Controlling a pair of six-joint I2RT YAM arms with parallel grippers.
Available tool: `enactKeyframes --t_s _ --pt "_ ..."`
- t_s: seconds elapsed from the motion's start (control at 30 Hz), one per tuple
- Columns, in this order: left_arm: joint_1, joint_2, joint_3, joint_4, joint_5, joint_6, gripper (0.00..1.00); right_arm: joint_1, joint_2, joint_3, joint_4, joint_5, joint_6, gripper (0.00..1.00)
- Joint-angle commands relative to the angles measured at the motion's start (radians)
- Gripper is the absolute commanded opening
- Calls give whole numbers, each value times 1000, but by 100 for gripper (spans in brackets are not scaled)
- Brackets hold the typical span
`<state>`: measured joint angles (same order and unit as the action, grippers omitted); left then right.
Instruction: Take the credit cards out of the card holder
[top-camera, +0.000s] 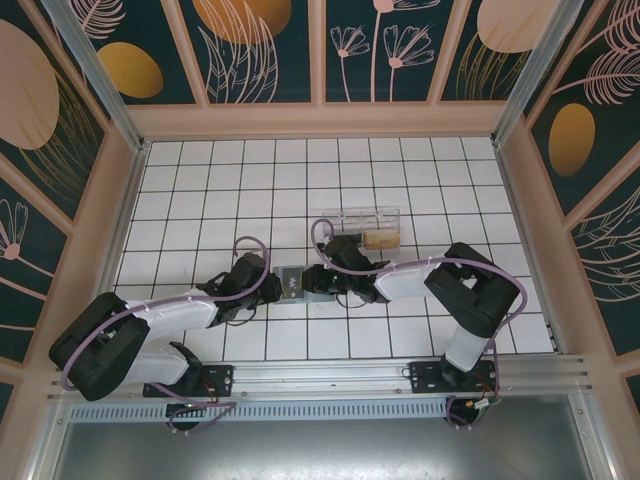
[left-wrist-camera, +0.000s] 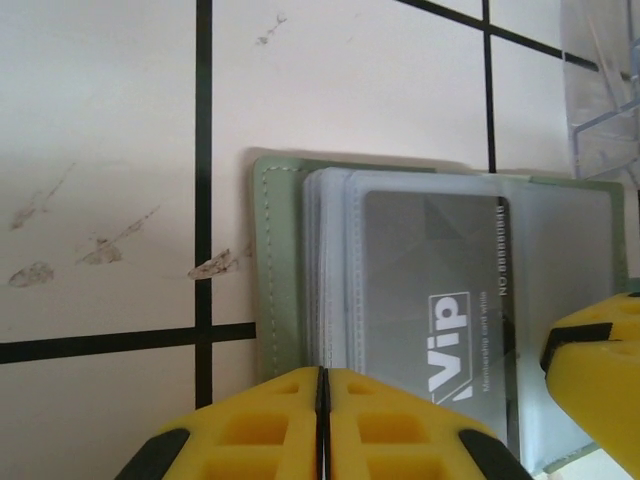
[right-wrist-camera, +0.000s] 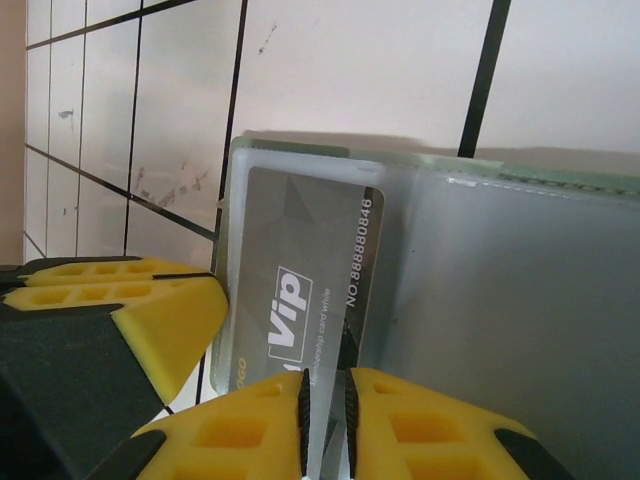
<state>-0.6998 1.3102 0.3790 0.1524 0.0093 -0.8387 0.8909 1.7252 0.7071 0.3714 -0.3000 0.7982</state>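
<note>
While both arms reach in from opposite ends of the small wallet, the left gripper (left-wrist-camera: 322, 420) has its yellow jaws pressed together to a hairline seam at the near edge of the grey-green card holder (left-wrist-camera: 275, 290). It appears to pinch that edge so the soft booklet cannot slide, though it is unclear whether cover or a single leaf sits between the pads. Just beyond its fingertips the holder lies open and flat on the tiled table (left-wrist-camera: 100, 110), with a stack of clear sleeves (left-wrist-camera: 335, 260) beside the stitched cover. The right gripper (right-wrist-camera: 325, 420), facing in from the other end, is nipped almost closed on the near end of a grey "ViP" credit card (right-wrist-camera: 300, 280). The card lies directly ahead of those fingertips in its sleeve, not yet free of the holder, and it is unclear whether the pads bite the card itself or the plastic over it. The pairing reads as brace and pull, one arm anchoring the holder while the other stands ready to draw the card out sideways. Farther ahead and to the right of the left gripper, a clear plastic box (left-wrist-camera: 600, 90) stands apart from the holder.
</note>
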Motion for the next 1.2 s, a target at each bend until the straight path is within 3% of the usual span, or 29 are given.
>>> enactKeyframes --t_s 0.0,0.4,0.67,1.17 --pt "5 15 -17 4 -3 -6 11 -12 23 20 50 -37 33 21" --pt "5 47 -23 28 27 -10 9 -16 56 7 71 -63 63 22" --pt "5 35 -26 23 23 -15 9 -34 42 -25 106 -74 83 0" --pt "5 47 -21 -16 -10 -26 1 -107 -56 -144 93 -65 83 0"
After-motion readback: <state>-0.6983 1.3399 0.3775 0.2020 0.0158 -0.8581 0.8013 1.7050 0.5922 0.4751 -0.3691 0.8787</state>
